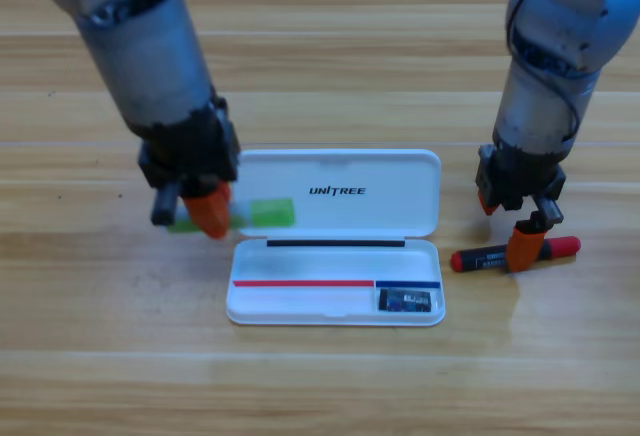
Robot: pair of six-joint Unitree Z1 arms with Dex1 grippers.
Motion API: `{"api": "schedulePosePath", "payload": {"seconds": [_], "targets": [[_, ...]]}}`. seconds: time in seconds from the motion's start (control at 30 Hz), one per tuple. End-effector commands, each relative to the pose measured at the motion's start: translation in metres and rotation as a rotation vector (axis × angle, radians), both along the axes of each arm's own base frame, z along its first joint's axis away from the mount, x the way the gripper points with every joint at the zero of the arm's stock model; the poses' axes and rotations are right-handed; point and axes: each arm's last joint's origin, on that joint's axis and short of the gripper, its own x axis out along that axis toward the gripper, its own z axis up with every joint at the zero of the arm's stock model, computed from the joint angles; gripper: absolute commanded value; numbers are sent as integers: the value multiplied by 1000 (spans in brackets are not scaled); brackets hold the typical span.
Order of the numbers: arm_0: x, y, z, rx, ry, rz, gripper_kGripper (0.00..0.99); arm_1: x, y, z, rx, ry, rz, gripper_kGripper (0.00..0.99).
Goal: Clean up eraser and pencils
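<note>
- Table (pixel 320 386): wooden, planks running left to right
- Case (pixel 340 196): white, lying open at the middle; lid flat toward the top edge with printed lettering, tray toward the bottom edge
- Eraser (pixel 405 301): small dark block with a label, lying in the tray's right-hand corner, nearest the bottom edge
- Green pencil (pixel 265 214): light green stick, held up in the air roughly level over the lid's left edge; its right end is over the lid, its left part is hidden behind the left claw
- Black pencil (pixel 500 256): black barrel with red ends, lying on the table just right of the tray, tilted slightly up to the right, well apart from the green one
- Left gripper (pixel 205 211): reaches in from the upper left, pointing down at the case's left side; orange jaws pinch the green pencil near its left part
- Right gripper (pixel 522 238): reaches in from the upper right, pointing down over the black pencil; one orange jaw sits at the barrel's middle, another shows higher at the left; whether the jaws are spread or pressed on the barrel I cannot tell
</note>
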Motion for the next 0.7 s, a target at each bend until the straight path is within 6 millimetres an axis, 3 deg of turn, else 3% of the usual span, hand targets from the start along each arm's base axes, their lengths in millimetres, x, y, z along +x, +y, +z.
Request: {"api": "schedulePosePath", "payload": {"seconds": [0.03,0.07,0.2,0.4,0.53,0.7], "targets": [[-8,-35,-32,60,54,-48,0,12,-3,-40,-38,68,-13,808],[-9,-38,-36,67,60,-52,0,12,-3,-41,-41,72,-13,799],[-10,-47,-43,76,68,-60,0,10,-5,-45,-51,86,-8,592],[-10,-57,-52,86,75,-67,0,3,-9,-44,-56,103,5,5],[-12,-64,-56,89,76,-80,0,-1,-11,-32,-43,90,4,0],[-15,-70,-60,90,82,-86,0,-14,-18,6,-11,40,-54,0]]}}
